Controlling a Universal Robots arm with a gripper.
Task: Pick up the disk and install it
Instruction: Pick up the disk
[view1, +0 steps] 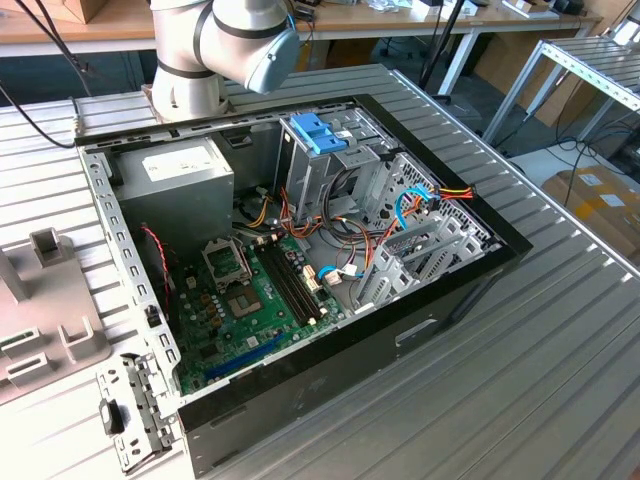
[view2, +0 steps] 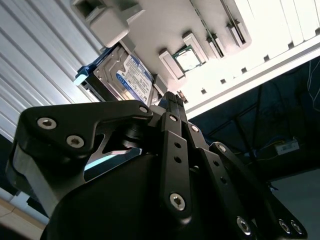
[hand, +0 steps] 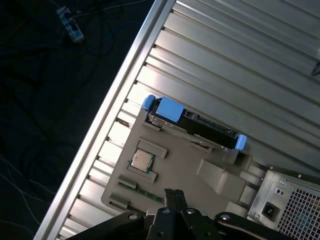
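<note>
The disk (hand: 192, 125) stands on its long edge in a slot of a grey holder plate (hand: 175, 172) on the ribbed metal table. It has a dark casing with blue plastic pieces at both ends. In the second wrist view the disk (view2: 129, 75) shows its white label with a blue band. My gripper (hand: 173, 194) hovers over the holder plate, a short way from the disk and not touching it. In both wrist views its two black fingers (view2: 172, 97) lie pressed together with nothing between them.
A processor chip (hand: 142, 160) sits in the holder plate beside the disk. The open computer case (view1: 300, 250) lies on the table, with a grey power supply (view1: 185, 175), a drive cage with a blue top (view1: 318, 135) and the green mainboard (view1: 250, 300). The table edge (hand: 115, 105) runs close to the holder.
</note>
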